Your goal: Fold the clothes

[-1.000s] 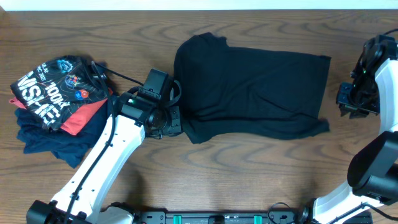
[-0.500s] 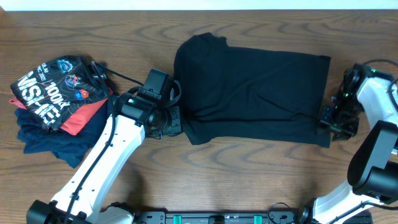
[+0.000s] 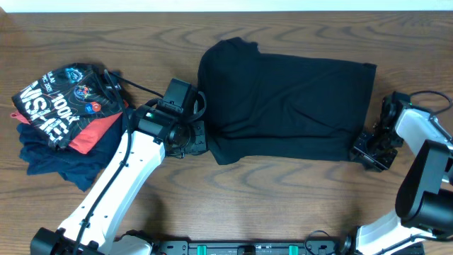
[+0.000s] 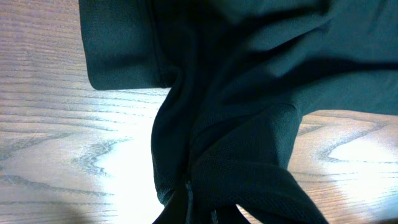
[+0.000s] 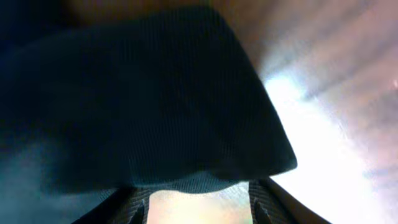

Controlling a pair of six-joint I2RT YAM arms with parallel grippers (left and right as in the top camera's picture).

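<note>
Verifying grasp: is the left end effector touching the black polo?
Touching. Left wrist view: black polo fabric bunches into the shut left end effector's pinch.

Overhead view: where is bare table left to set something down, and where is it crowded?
Free: the bare table on the near side of the black polo shirt, between the left arm and right arm; the strip behind the shirt. Crowded: the left side, with the garment pile, and the shirt's right corner, where the right tool sits.

Plain black polo shirt (image 3: 290, 106) on brown wood-grained desk (image 3: 283, 205); black tee (image 3: 60, 103) with white lettering; red garment (image 3: 95, 134); navy garment (image 3: 49, 159).
</note>
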